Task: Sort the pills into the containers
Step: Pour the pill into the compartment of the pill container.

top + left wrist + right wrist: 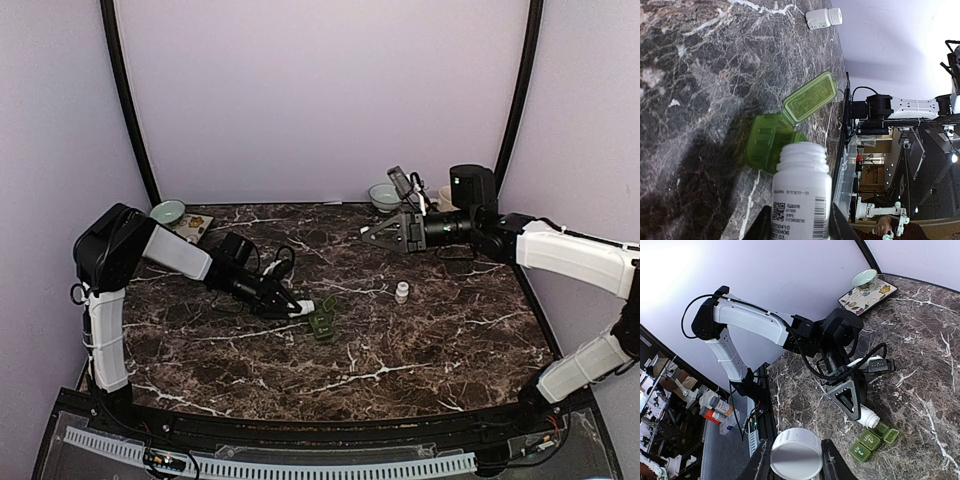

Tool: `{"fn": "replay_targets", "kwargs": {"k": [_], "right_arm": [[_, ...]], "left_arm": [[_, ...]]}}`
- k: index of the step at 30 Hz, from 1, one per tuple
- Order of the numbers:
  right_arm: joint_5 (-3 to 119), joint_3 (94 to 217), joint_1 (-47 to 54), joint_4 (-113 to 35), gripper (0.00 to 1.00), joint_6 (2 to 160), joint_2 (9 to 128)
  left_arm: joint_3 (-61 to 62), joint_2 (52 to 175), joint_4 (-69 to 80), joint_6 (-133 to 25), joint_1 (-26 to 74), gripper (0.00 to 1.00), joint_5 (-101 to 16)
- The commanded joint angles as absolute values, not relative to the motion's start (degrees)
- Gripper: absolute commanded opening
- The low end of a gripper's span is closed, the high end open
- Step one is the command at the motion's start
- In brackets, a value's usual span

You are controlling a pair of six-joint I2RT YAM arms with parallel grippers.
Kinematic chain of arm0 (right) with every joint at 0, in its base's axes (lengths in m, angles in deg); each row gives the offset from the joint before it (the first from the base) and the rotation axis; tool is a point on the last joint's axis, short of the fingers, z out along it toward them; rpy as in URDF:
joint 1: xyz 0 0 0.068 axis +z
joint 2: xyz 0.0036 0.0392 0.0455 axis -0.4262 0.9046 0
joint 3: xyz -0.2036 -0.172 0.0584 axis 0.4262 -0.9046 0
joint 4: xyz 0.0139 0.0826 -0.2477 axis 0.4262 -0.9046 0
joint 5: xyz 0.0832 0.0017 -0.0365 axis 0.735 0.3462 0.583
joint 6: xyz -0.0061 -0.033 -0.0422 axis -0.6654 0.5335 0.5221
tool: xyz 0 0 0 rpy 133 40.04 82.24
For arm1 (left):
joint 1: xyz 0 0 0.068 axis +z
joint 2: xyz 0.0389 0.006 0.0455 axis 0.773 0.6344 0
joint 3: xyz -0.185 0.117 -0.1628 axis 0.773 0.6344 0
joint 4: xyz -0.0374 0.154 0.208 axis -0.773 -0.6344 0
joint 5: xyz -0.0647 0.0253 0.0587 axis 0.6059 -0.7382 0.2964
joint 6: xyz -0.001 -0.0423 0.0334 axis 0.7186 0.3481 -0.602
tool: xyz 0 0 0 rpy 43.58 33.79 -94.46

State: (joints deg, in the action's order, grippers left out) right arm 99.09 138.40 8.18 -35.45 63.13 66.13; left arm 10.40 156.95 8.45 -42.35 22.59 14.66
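Note:
The containers are a small green pill box [323, 321] lying mid-table, with the lid of one end compartment [810, 96] flipped open. My left gripper [297, 306] is shut on an uncapped white bottle [802, 192]. The bottle is tipped over, its open mouth right at the pill box [765, 142]. My right gripper [378, 232] hovers high at the back right, shut on a white bottle cap [796, 454]. From the right wrist view the box [871, 441] lies just beyond the bottle's mouth [869, 416]. No pills are visible.
A second small white bottle [401, 292] stands capped right of the box. A pale green bowl [167, 211] and a floral plate [192, 228] sit at the back left. Another bowl [383, 196] is at the back right.

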Motion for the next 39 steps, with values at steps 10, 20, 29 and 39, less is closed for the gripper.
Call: {"fn": "replay_targets", "kwargs": {"k": [10,20,29,39], "right_arm": [[99.4,137.4,7.7,-32.7,0.23,62.4,64.1],[99.2,137.2,7.7,-32.8,0.23,62.3,64.0],[99.0,137.1,7.7,-32.9,0.23,62.5,63.9],[99.0,137.1,7.7,-32.9,0.23,62.7,64.0]], "left_arm": [[8.3,153.9,2.0,-46.8,22.1,0.00,14.4],[6.6,154.0,-1.3,-48.8,21.8,0.00,13.5],[5.1,154.2,-4.7,-50.5,21.7,0.00,12.8],[2.7,154.5,-8.9,-52.5,21.6,0.00,12.1]]}}
